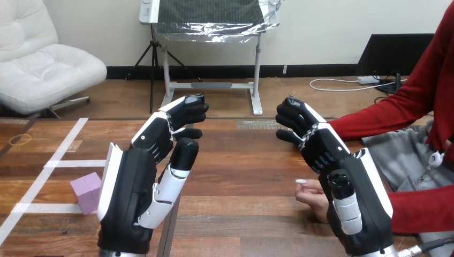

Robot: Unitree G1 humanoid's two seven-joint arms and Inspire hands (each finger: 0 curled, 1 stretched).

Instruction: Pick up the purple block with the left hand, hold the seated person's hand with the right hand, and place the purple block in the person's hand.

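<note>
Start at the far left: the purple block [85,191] sits on the desk [241,171], beside the strips of white tape [53,163], untouched and clear of everything else. Just to its right your left robot hand [128,198] is raised above the desk, its back towards the camera, fingers loosely apart and only lightly bent, holding nothing. The pickup looks like the step in hand, so swing this hand out to the left and turn the palm down before you descend. As it is, the block lies outside the hand, not under it. Open the thumb wide from the fingers, come down so the block sits between them, and close on two opposite flat faces, not on a corner. It looks light and smooth, so a skewed pinch could flick it away.

Further right, the person's hand [311,195] rests low over the desk, partly hidden behind your right robot hand [353,182], which is also lifted with relaxed, parted fingers and grips nothing. You cannot tell whether the two touch. Keep the right side quiet while the left works, then lower it gently beside the person's hand, closing slowly and lightly.
</note>
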